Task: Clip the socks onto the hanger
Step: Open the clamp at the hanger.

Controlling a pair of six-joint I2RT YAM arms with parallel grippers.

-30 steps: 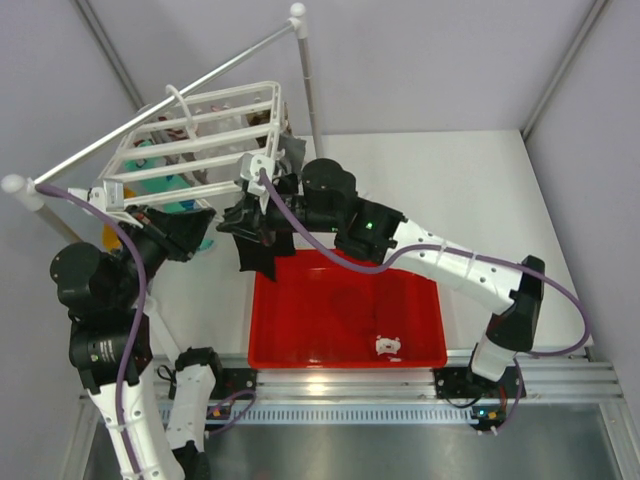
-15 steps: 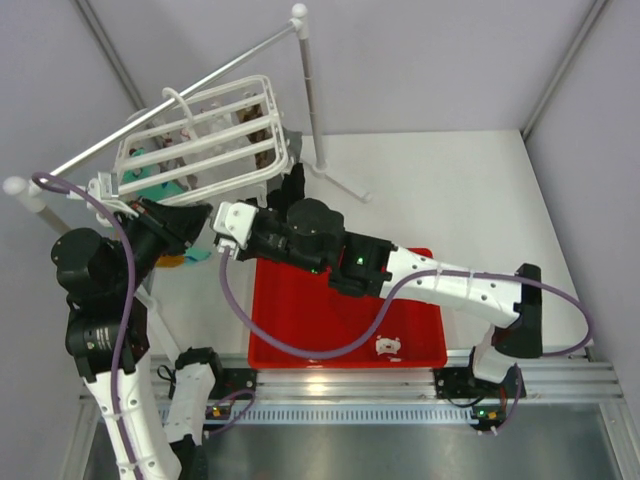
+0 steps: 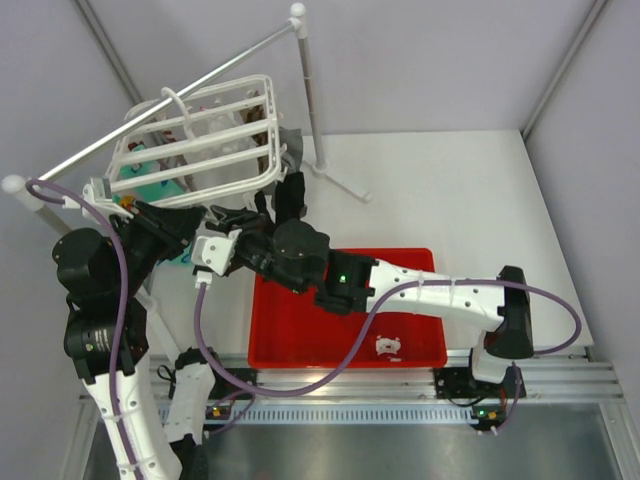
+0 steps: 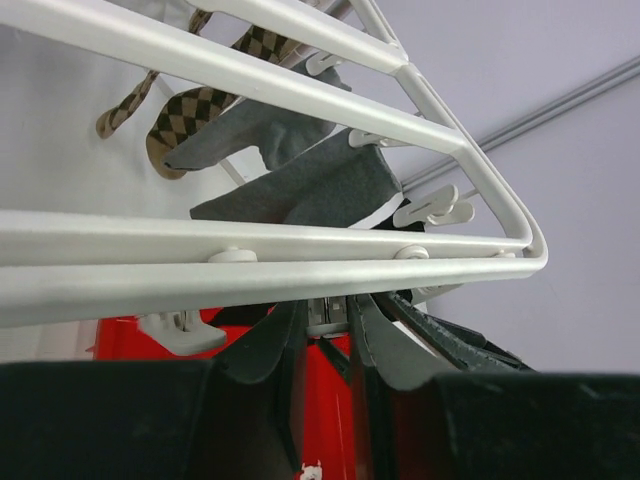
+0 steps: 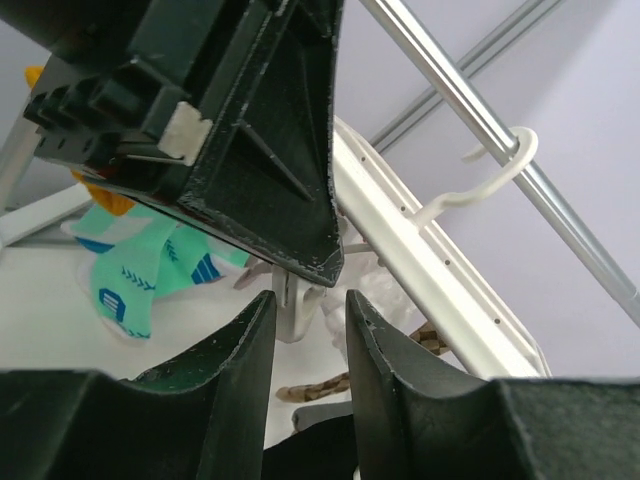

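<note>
Since a second ago the right arm has swung left over the red plastic tray (image 3: pixel 420 345), its hand has let go of the black fabric, and the frame has rocked back.

Nearest: the tray on the white desk (image 3: pixel 450 190), with only a small white scrap (image 3: pixel 387 347) visible in it. Dark red socks not made out.

Right hand (image 5: pixel 308 300): fingers part way apart, nothing between them, nosed up against the left hand's black housing.

Left hand (image 4: pixel 322 310): narrow, pinching a small white plastic clip (image 4: pixel 325 318) under the near rail of the white slatted plastic hanger (image 4: pixel 250 245).

Plain black fabric sock (image 3: pixel 291 195) hangs at the hanger's near right corner. Whether a clip bites it, cannot tell.

Behind: grey socks (image 4: pixel 330 185) hang from the frame, and the long metal rail (image 3: pixel 230 55) carries the hook.

Judgement: the sock handover looks about done. To do it well, ease the left fingers off slowly so the clip shuts on fabric. Then draw the right hand down and out, clear of the dangling clips, so the frame doesn't swing.
</note>
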